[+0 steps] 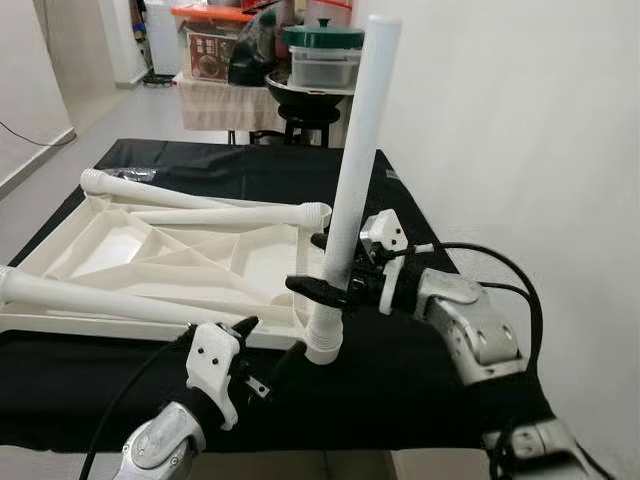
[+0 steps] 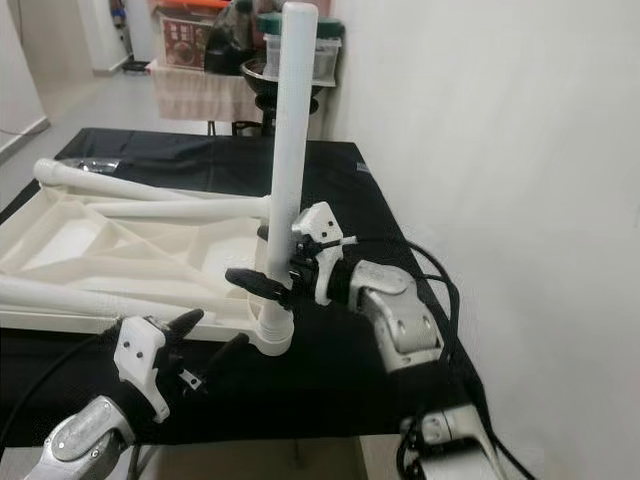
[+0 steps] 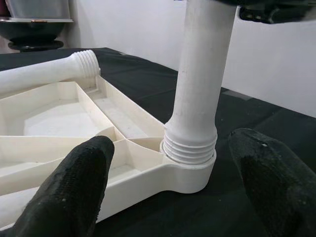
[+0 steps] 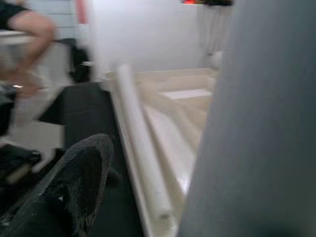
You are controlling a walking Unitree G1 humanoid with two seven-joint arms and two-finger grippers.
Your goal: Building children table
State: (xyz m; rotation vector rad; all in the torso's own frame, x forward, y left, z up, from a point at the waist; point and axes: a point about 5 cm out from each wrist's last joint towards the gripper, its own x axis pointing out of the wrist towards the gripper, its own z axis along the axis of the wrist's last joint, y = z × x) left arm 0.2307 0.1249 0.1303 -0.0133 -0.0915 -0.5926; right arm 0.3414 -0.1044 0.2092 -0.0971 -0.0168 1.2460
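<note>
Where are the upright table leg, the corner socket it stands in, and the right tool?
upright table leg (image 1: 362,130), left eye view, middle of its shaft
corner socket (image 3: 190,174), left wrist view, outer wall
right tool (image 1: 330,265), left eye view, between fingertips, around the leg

No legible text, seemingly.

4 white table legs (image 1: 357,170), 1 white tabletop (image 1: 150,260), 1 black cloth (image 1: 400,370), 2 hands (image 1: 330,288).

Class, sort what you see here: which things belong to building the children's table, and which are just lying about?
Belongs to the job:
upright leg, held by the right gripper
tabletop, underside up
loose legs
left gripper, open near the corner socket

Lying about:
storage boxes
black stool
</note>
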